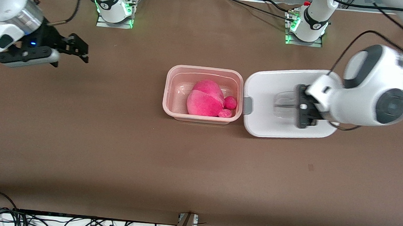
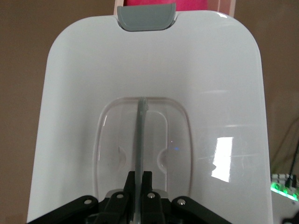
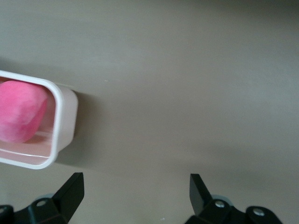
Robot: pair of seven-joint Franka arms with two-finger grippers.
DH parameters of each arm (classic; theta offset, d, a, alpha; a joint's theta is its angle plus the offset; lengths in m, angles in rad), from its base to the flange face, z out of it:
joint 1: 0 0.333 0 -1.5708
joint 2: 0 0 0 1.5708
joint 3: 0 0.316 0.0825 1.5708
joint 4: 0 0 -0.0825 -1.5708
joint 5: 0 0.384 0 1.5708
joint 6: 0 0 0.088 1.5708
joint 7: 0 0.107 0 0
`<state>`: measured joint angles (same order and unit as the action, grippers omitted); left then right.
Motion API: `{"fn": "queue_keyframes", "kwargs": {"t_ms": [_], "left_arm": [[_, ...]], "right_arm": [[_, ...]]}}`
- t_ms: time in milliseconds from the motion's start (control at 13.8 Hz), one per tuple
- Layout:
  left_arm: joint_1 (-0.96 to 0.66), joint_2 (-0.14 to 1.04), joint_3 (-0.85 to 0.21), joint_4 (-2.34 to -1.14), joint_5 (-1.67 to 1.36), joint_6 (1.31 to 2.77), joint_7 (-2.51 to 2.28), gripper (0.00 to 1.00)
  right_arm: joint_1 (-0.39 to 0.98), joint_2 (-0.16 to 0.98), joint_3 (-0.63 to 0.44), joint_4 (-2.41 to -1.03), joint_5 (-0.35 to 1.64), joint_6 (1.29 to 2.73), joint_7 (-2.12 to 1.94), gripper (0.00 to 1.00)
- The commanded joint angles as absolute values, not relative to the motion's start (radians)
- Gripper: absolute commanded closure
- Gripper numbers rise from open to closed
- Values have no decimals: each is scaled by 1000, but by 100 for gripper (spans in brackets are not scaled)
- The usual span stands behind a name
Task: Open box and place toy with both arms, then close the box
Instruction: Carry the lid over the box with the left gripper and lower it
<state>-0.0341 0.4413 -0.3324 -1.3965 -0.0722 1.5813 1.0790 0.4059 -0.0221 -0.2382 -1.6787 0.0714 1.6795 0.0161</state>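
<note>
Now the toy [image 1: 207,99] is seen inside the open box [image 1: 205,70]. The lid [image 1: 271,93], in the air above the counter [image 1: 113,138], is gripped at its handle [image 2: 142,135] by the left gripper [image 1: 297,107]. The right gripper [image 1: 80,51] is held open over the counter.

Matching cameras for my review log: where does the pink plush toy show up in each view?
Front view: the toy lies inside the open box, mid-table, beside the lid.
Left wrist view: a pink sliver above the lid's grey clip.
Right wrist view: the toy sits in the box's corner.
Shared landmark: the box's pink rim.
</note>
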Motion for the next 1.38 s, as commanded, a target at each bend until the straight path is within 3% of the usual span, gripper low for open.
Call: {"fn": "queue_keyframes", "kwargs": {"t_ms": [0,145,363,945,1163,1308], "left_arm": [[-138,446,-333,-1486,-89,1801,1008,100],[-196,448,-345,-1511,-89,1919,970,100],[-265,384,-353,-1525,27,1948,785,100],[-285,411,-382,-1591,-46,2140,931,100],[-285,407,-426,-1730,-46,2381,922,100],[-287,364,-440,-1808,-46,2413,882,100]], "right_arm": [[255,-55,-123,-1721,63,1666,127,0],[169,-55,-42,-1717,40,1661,161,0],[170,-52,-40,-1692,0,1654,163,0],[160,-5,-43,-1606,-1,1660,160,0],[155,-5,-63,-1605,-2,1661,153,0],[156,-5,-63,-1605,-3,1652,147,0]]}}
